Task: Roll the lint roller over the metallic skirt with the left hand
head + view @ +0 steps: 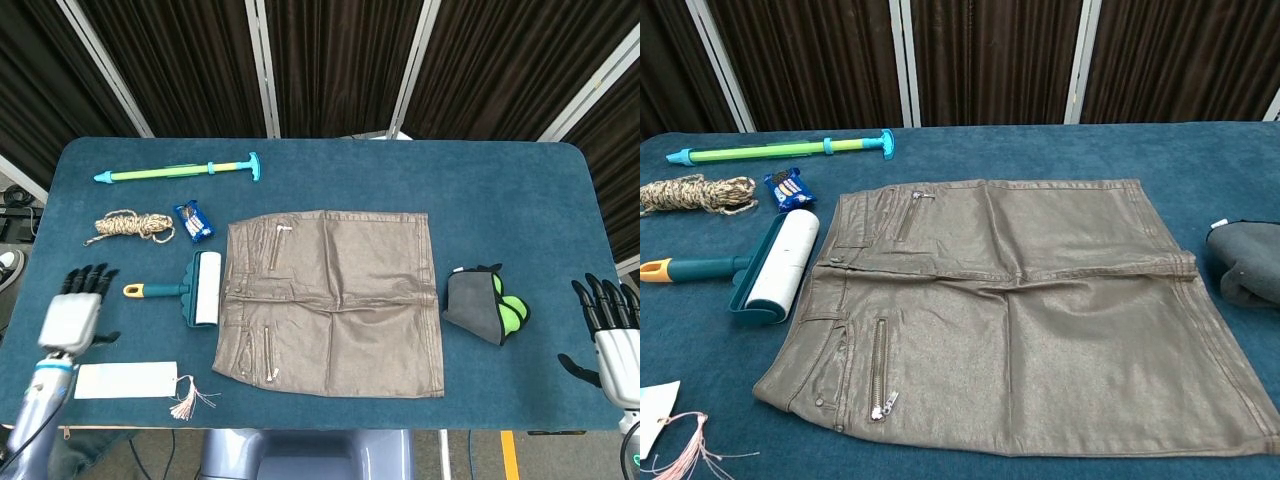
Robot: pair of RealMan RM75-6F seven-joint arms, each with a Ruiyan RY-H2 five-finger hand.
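Note:
A metallic bronze skirt (335, 300) (1020, 310) lies flat in the middle of the blue table. Just left of it lies the lint roller (197, 290) (780, 265), a white roll in a teal frame with a teal and yellow handle pointing left. My left hand (72, 312) hovers over the table's left part, left of the roller handle, fingers spread and holding nothing. At the table's right edge is my right hand (610, 325), also open and empty. Neither hand shows in the chest view.
A green and teal pump toy (180, 171) lies at the back left, with a coil of rope (130, 225) and a small blue packet (194, 221) below it. A white tag with a tassel (130, 380) sits front left. A grey and green cloth (487, 305) lies right of the skirt.

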